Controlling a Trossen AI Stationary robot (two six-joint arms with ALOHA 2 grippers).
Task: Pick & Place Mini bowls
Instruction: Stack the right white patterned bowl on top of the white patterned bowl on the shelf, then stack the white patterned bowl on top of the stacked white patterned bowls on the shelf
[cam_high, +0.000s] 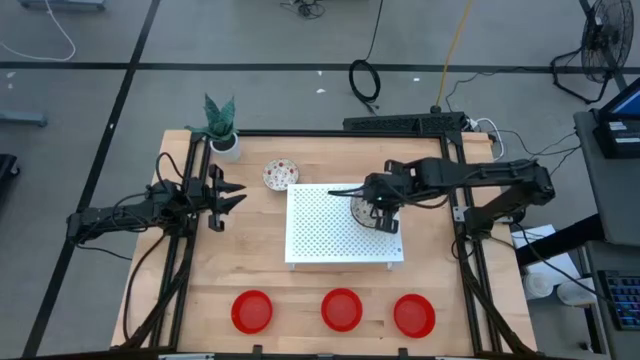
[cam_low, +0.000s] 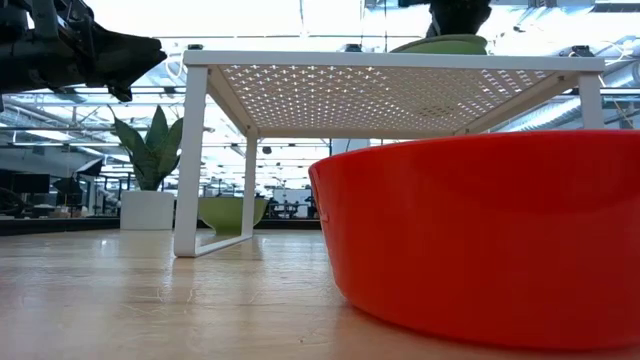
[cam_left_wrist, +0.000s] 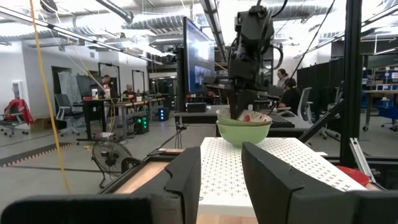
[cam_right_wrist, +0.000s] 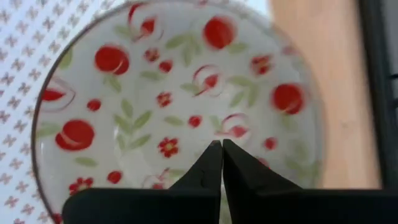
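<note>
Right gripper (cam_high: 378, 212): hovering over the right part of the white perforated board (cam_high: 330, 235), directly above a patterned bowl (cam_right_wrist: 174, 99); in the right wrist view its fingers (cam_right_wrist: 208, 165) are pressing together, tips meeting over the bowl's inside.
Patterned bowl on board: sitting on the board's top under the right gripper; white inside with red flowers and green leaves, pale green outside in the left wrist view.
Second patterned bowl (cam_high: 281, 175): resting on the table (cam_high: 250, 260) just beside the board's far left corner, near the plant pot (cam_high: 227, 145).
Red bowls: three sitting in a row along the table's near edge, left (cam_high: 252, 311), middle (cam_high: 342, 309), right (cam_high: 414, 314).
Left gripper (cam_high: 228, 197): waiting over the table's left side, well apart from the board; its fingers (cam_left_wrist: 186, 177) are standing spread, holding nothing.
</note>
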